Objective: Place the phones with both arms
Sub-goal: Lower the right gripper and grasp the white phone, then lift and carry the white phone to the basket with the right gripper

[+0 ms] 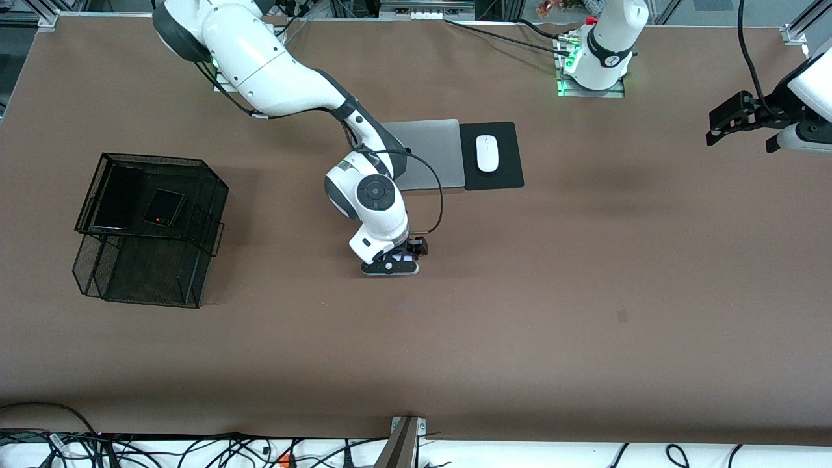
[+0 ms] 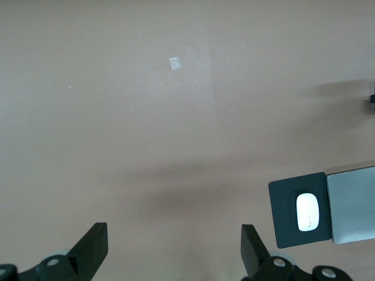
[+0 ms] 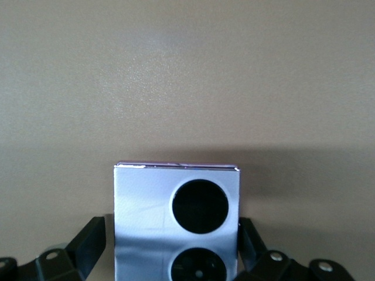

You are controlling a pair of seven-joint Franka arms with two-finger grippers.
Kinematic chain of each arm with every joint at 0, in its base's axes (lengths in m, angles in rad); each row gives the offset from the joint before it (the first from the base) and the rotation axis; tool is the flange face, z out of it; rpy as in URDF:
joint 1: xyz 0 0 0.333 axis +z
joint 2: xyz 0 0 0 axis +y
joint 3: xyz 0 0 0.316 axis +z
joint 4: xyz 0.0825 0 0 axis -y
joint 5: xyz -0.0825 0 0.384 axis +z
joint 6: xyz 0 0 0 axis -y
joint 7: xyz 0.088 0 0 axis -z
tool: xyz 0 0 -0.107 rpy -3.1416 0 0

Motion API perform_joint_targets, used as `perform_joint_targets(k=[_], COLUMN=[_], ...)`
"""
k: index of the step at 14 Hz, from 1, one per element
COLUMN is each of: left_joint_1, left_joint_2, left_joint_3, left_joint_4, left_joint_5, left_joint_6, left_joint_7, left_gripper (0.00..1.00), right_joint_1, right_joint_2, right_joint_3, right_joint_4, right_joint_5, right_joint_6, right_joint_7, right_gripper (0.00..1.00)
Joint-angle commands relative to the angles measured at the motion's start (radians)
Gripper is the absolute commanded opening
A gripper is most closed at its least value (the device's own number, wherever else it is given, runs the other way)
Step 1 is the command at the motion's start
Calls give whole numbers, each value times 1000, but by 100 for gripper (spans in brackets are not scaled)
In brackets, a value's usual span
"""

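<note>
The right gripper [image 1: 392,265] is down at the middle of the table, its fingers wide apart around the lavender-white phone [image 3: 176,222] lying flat there. The left gripper [image 1: 731,123] waits open and empty over the left arm's end. Two black phones [image 1: 164,207] lie in the mesh tray [image 1: 195,195].

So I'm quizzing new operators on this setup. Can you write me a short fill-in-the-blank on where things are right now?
1. The lavender-white phone sits between the fingers of the ____ hand.
2. The two black phones lie in the upper level of the black wire ____.
3. The white mouse rests on a black ____.
4. The left hand waits with its fingers ____ above the left arm's end of the table.

Missing words: right; basket; pad; open
</note>
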Motion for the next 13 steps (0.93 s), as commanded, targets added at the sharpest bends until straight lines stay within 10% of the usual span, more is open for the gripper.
perform_joint_targets(k=[1, 3, 6, 13], left_joint_1=[9, 9, 9, 10], left_joint_2=[6, 7, 9, 12], left_joint_3=[-2, -4, -4, 1], left_joint_4=[5, 6, 5, 5], left_joint_5=[-21, -21, -18, -27], left_joint_6=[-1, -1, -2, -5], left_joint_7=[16, 15, 15, 18], left_gripper=[100, 100, 100, 100], right_joint_1=[11, 11, 9, -72], right_joint_2=[23, 23, 23, -155], right_joint_3=[-7, -9, -21, -44], right_joint_4=[26, 26, 26, 72], right_joint_5=[-17, -25, -27, -11], right_joint_6=[7, 6, 1, -300], right_joint_7=[-4, -22, -48, -141], right_gripper=[84, 42, 8, 8])
